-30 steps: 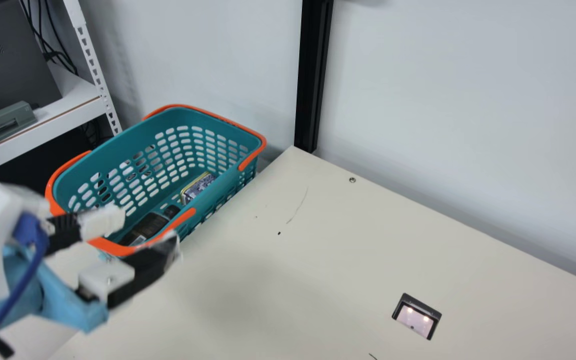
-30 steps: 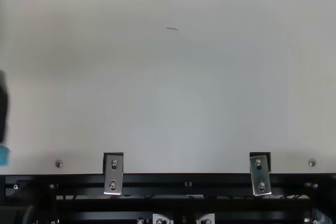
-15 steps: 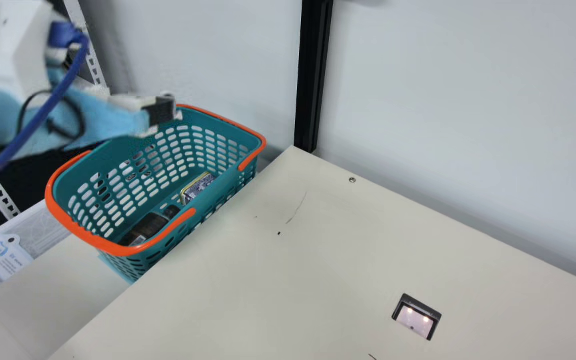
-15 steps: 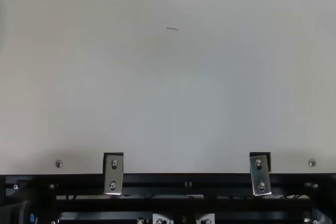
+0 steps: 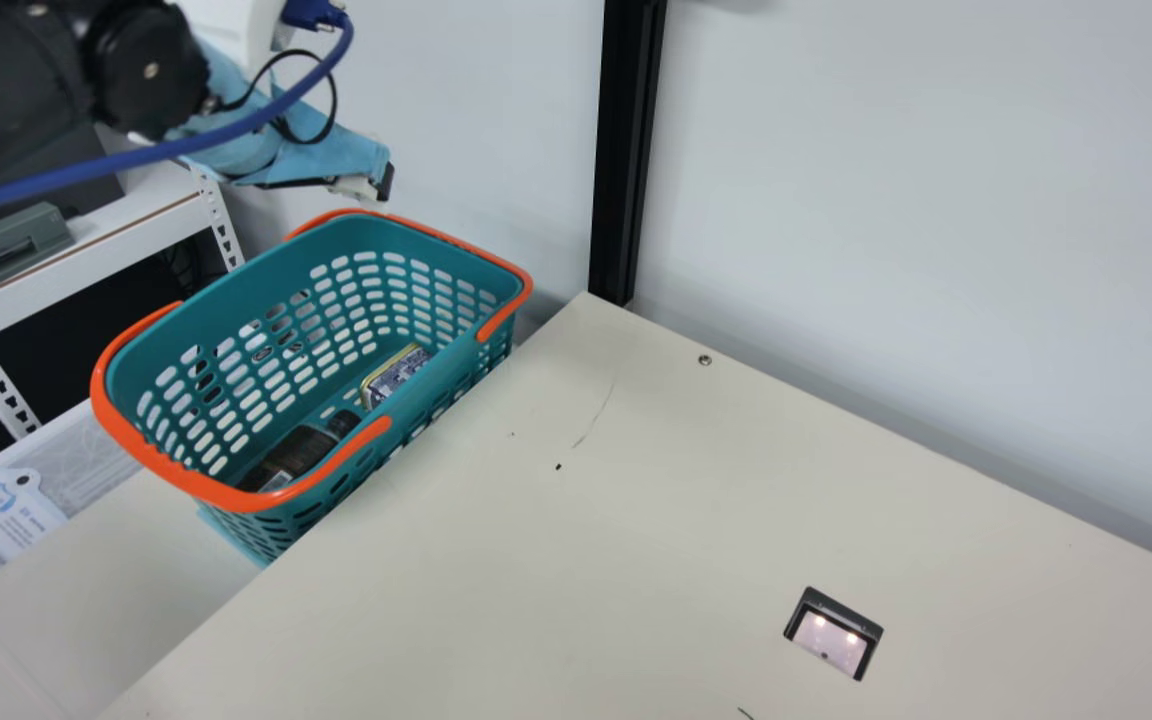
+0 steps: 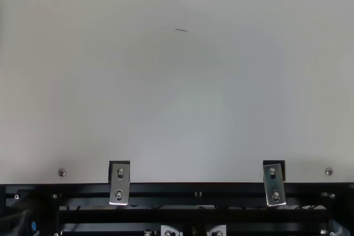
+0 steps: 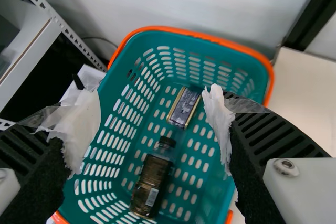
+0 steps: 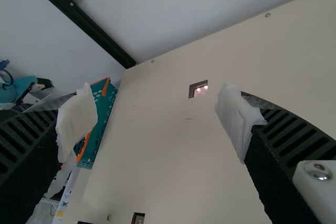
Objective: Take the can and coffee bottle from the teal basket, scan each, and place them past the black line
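Observation:
In the main view my left gripper hangs above the far rim of the teal basket. Inside the basket lie the coffee bottle, dark with a black cap, and the can, patterned with a gold edge. The left wrist view looks down between the spread fingers of my left gripper onto the bottle and the can, which lie one beyond the other on the basket floor. Nothing is held there. My right gripper is open and empty over the table in the right wrist view.
The scanner window is set into the cream table. A black post rises at the table's far corner against the wall. To the left of the basket stands a white shelf with a grey device on it.
My left arm has swung up and away from the basket's near end to above its far end. The basket, bottle and can have stayed in place.

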